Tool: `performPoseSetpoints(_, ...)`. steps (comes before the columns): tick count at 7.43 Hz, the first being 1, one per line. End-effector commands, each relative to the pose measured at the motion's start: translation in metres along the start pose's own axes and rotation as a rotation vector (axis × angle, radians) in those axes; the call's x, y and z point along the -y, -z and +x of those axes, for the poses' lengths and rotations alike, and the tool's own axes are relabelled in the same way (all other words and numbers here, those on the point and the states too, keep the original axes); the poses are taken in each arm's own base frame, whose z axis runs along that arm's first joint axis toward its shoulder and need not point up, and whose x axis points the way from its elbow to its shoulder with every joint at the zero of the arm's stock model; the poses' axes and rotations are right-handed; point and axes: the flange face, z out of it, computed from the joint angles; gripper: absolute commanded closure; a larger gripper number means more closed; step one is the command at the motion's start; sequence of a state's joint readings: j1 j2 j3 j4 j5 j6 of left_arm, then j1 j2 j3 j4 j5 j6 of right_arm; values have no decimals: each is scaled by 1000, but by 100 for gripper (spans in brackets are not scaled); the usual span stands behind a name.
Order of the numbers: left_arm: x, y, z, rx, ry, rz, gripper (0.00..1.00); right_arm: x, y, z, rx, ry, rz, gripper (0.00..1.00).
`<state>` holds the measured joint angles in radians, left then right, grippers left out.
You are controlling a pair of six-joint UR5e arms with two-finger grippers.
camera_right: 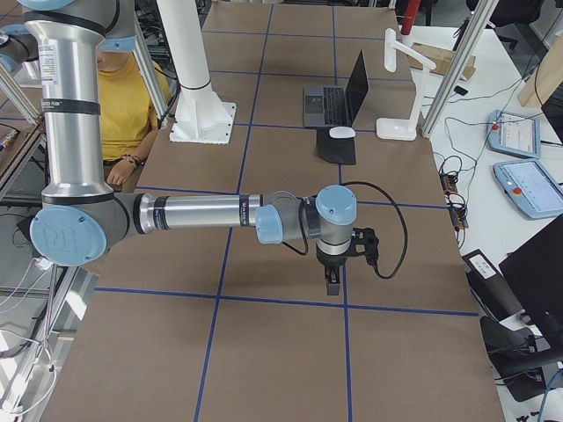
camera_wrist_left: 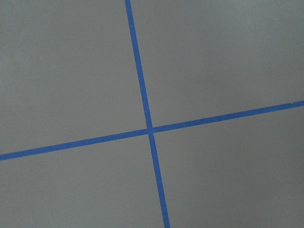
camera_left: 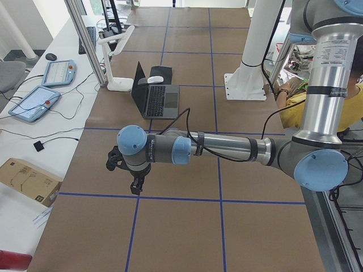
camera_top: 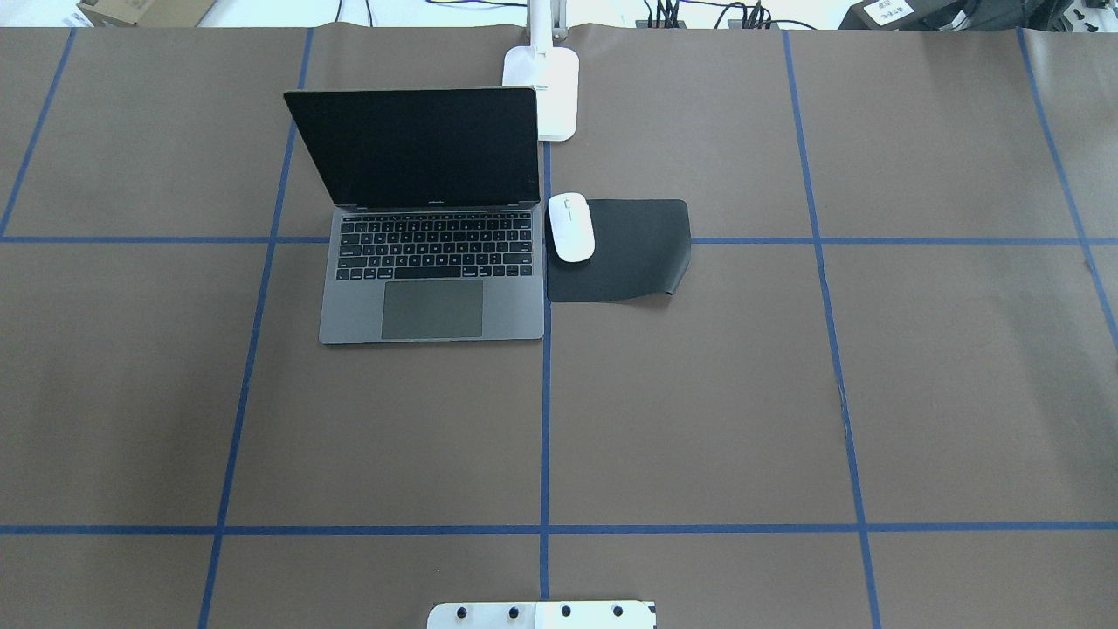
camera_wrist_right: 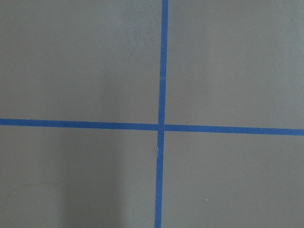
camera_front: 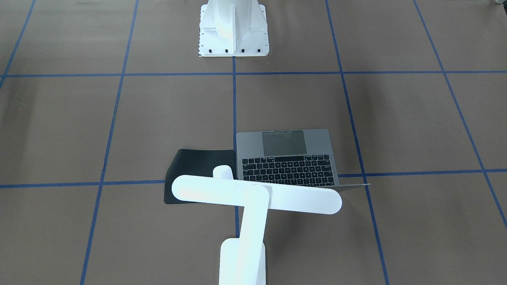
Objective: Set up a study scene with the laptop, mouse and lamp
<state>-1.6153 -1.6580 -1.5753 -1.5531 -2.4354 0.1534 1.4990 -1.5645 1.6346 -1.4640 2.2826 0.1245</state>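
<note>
One open laptop, mouse on mat, lamp behind, left claw, right claw (grip state: both empty, open or closed cannot tell)

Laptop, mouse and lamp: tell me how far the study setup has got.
Looks done: the laptop stands open, the mouse sits on the black mat beside it, and the lamp stands just beyond them. In hand: nothing; the left gripper and the right gripper hang over bare table, far from the setup. Left: apparently nothing.
</note>
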Motion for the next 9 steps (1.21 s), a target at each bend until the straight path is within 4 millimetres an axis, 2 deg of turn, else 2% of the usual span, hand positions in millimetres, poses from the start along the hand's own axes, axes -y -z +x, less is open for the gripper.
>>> performPoseSetpoints(1, 0, 0, 0, 0, -1, 1, 0, 1, -6, -9, 3, 17, -9, 0)
performPoseSetpoints(4, 1, 0, 1, -1, -3, 1, 0, 3, -14, -21, 7, 35, -24, 0)
performPoseSetpoints(9, 1, 0, 1, -1, -3, 1, 0, 7, -12, -32, 13, 78, 4, 0)
